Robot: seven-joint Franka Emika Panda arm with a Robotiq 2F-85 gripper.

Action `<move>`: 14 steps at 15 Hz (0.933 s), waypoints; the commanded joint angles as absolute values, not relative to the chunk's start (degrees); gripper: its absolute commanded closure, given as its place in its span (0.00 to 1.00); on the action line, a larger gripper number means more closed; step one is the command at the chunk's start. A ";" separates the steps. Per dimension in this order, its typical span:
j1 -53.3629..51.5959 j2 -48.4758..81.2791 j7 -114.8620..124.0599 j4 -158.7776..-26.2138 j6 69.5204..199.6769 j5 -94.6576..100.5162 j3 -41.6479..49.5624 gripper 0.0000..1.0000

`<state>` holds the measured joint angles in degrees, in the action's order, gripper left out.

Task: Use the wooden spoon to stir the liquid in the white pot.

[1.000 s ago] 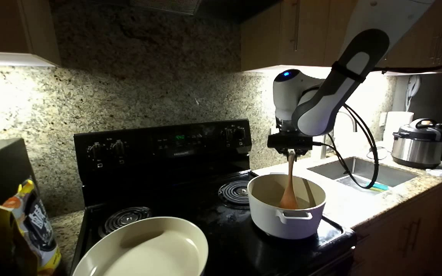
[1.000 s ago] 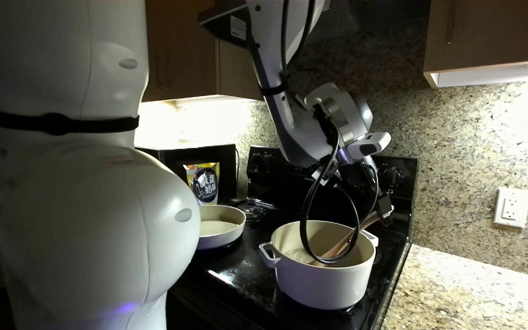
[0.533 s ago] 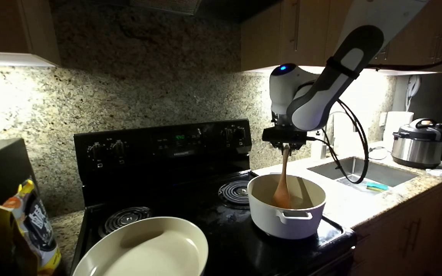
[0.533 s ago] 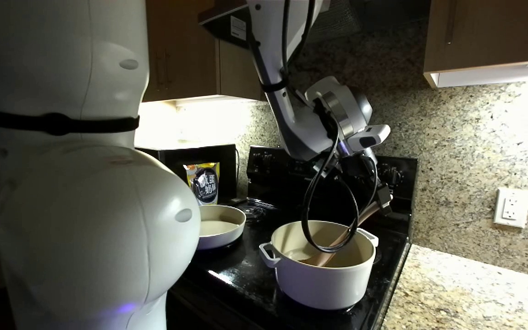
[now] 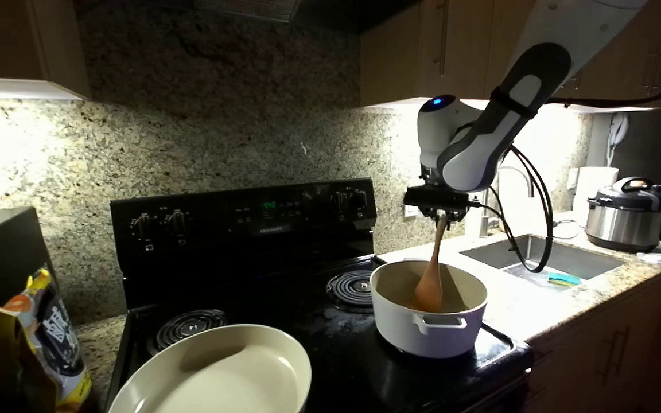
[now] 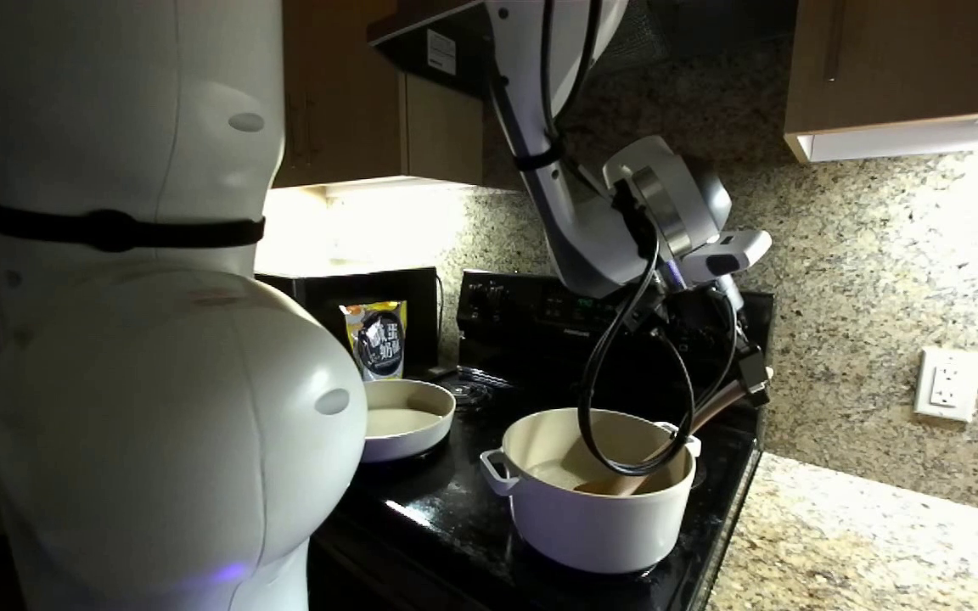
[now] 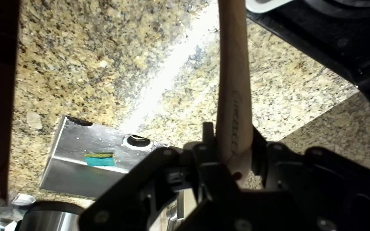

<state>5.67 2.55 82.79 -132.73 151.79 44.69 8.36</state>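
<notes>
The wooden spoon (image 5: 431, 282) leans in the white pot (image 5: 429, 338), its bowl end low inside and its handle rising above the rim. In an exterior view the spoon handle (image 6: 716, 402) slants up to the right over the white pot (image 6: 595, 533). A dull patch of the liquid (image 6: 550, 472) shows inside; the spoon's tip is partly hidden by the pot wall and a cable loop. My gripper (image 5: 443, 217) is above the pot, shut on the handle's top end. In the wrist view my gripper (image 7: 233, 139) has a finger on each side of the spoon handle (image 7: 235, 80).
The pot stands on the black stove (image 5: 330, 344). A shallow cream dish (image 5: 233, 378) is on it too, with a bag (image 5: 58, 344) beyond. The sink (image 5: 574, 259) with a sponge (image 5: 564, 279) and a steel cooker (image 5: 629, 221) are on the counter side.
My gripper and the spoon swung left and slightly up in an exterior view, then back right. The spoon's bowl end shifted within the pot. The pot has stayed in place.
</notes>
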 commanded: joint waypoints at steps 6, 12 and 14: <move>5.76 2.02 82.18 -136.61 152.70 44.83 8.60 0.93; 3.56 3.02 82.01 -137.24 152.30 44.66 6.23 0.93; 3.11 3.37 82.83 -135.95 152.14 44.82 5.96 0.93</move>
<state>3.45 3.06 82.77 -136.82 151.87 44.79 6.43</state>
